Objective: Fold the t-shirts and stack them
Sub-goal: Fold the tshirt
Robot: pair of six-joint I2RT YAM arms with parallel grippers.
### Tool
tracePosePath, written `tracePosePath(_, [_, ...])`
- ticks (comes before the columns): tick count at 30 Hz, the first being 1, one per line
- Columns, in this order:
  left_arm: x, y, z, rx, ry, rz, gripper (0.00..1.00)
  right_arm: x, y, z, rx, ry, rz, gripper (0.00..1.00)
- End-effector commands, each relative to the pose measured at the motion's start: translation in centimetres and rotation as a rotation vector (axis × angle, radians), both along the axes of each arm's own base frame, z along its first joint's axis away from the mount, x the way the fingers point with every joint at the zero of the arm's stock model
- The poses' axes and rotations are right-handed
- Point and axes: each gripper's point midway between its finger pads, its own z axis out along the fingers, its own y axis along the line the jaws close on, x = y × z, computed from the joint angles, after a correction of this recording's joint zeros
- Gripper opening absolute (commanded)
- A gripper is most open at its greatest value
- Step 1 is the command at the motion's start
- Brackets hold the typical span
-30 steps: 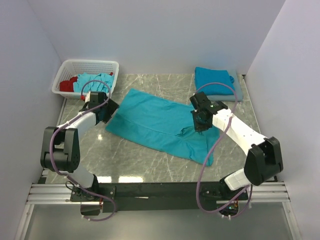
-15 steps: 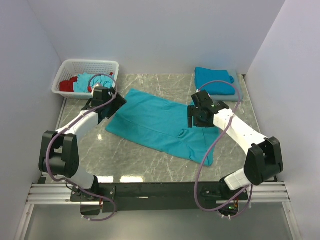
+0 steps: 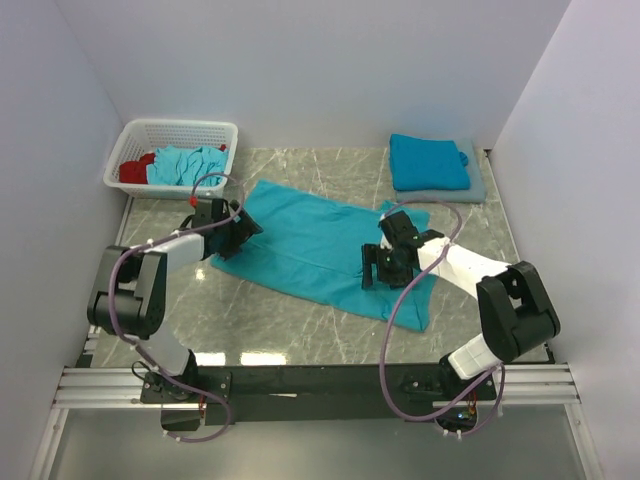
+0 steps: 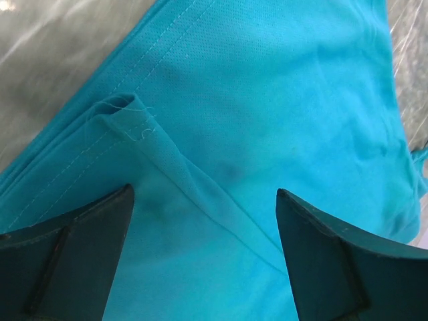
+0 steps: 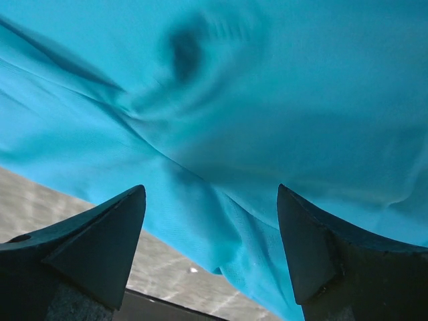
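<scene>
A teal t-shirt (image 3: 310,245) lies spread across the middle of the table, folded lengthwise, its near right end trailing toward the front. A second t-shirt (image 3: 428,160) lies folded at the back right. My left gripper (image 3: 243,225) hovers over the spread shirt's left edge, open. In the left wrist view its gripper (image 4: 204,190) straddles a stitched fold of the t-shirt (image 4: 267,100), with nothing gripped. My right gripper (image 3: 372,268) is low over the shirt's near right part. In the right wrist view that gripper (image 5: 210,188) is open above the t-shirt (image 5: 267,100), right at the cloth's edge.
A white lattice basket (image 3: 170,132) at the back left holds crumpled teal and red clothes. The folded shirt rests on a grey pad (image 3: 478,188). Walls close in the left, right and back sides. Bare marble table (image 5: 134,267) shows beneath the shirt's edge.
The right jaws have opened and that gripper has moved left and nearer over the shirt. The left gripper opened wider and swung right from beside the basket onto the shirt's left edge.
</scene>
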Motion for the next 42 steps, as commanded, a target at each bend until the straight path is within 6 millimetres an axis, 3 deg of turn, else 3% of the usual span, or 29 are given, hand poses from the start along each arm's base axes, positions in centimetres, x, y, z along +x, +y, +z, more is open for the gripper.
tracePosePath(1, [-4.5, 1.1, -2.0, 0.039, 0.116, 0.021, 0.94, -2.7, -0.1, -1.5, 0.022, 0.068, 0.024, 0.86])
tracePosePath(3, [-7.3, 2.3, -3.4, 0.081, 0.183, 0.052, 0.94, -4.4, 0.6, -1.5, 0.077, 0.108, 0.049, 0.86])
tracePosePath(4, [-7.9, 3.1, -2.9, 0.101, 0.174, 0.09, 0.94, -5.8, 0.7, -2.0, 0.088, 0.143, 0.058, 0.86])
tracePosePath(5, [-10.4, 3.6, -4.0, 0.116, 0.244, 0.095, 0.94, -6.5, 0.9, -1.7, 0.106, 0.145, 0.068, 0.86])
tracePosePath(6, [-11.1, 3.6, -3.3, 0.1, 0.233, 0.111, 0.95, -7.5, 1.1, -1.7, 0.124, 0.168, 0.074, 0.86])
tracePosePath(7, [-13.5, 4.1, -4.2, 0.106, 0.291, 0.121, 0.94, -8.8, 1.0, -2.1, 0.121, 0.195, 0.074, 0.86])
tracePosePath(8, [-14.2, 4.5, -4.2, 0.119, 0.294, 0.143, 0.94, -9.2, 1.0, -1.6, 0.131, 0.185, 0.075, 0.86])
tracePosePath(9, [-14.7, 4.4, -3.1, 0.087, 0.266, 0.162, 0.94, -10.3, 0.5, -1.7, 0.117, 0.211, 0.07, 0.86])
tracePosePath(11, [-17.0, 4.6, -3.2, 0.074, 0.294, 0.183, 0.95, -10.8, 0.4, -0.7, 0.119, 0.189, 0.083, 0.87])
tracePosePath(12, [-16.9, 4.5, -1.5, 0.046, 0.232, 0.197, 0.95, -10.9, 0.2, -0.2, 0.106, 0.183, 0.092, 0.87])
tracePosePath(14, [-17.5, 4.9, -0.1, 0.041, 0.193, 0.216, 0.95, -10.3, 0.1, 1.2, 0.107, 0.128, 0.105, 0.87])
tracePosePath(18, [-14.7, 5.9, 7.2, 0.016, -0.139, 0.261, 1.0, -7.5, 2.3, 4.4, 0.196, 0.0, 0.164, 0.87])
tracePosePath(21, [-12.7, 7.0, 10.8, 0.033, -0.305, 0.31, 1.0, -5.9, 4.8, 5.5, 0.288, -0.051, 0.22, 0.88])
tracePosePath(24, [-10.8, 7.9, 13.7, 0.079, -0.367, 0.345, 0.99, -4.5, 6.6, 5.2, 0.3, -0.058, 0.25, 0.89])
tracePosePath(25, [-10.4, 8.2, 14.0, 0.096, -0.368, 0.352, 0.99, -3.9, 6.9, 4.4, 0.272, -0.052, 0.247, 0.89])
tracePosePath(27, [-9.1, 8.6, 14.3, 0.146, -0.35, 0.352, 1.0, -3.1, 8.3, 4.7, 0.278, -0.066, 0.269, 0.89])
tracePosePath(34, [-6.2, 8.3, 13.3, 0.174, -0.286, 0.295, 0.99, -2.4, 10.8, 2.3, 0.246, -0.006, 0.291, 0.9])
tracePosePath(42, [-4.5, 7.8, 12.6, 0.139, -0.281, 0.255, 0.99, 0.1, 12.6, 2.2, 0.253, -0.05, 0.308, 0.9])
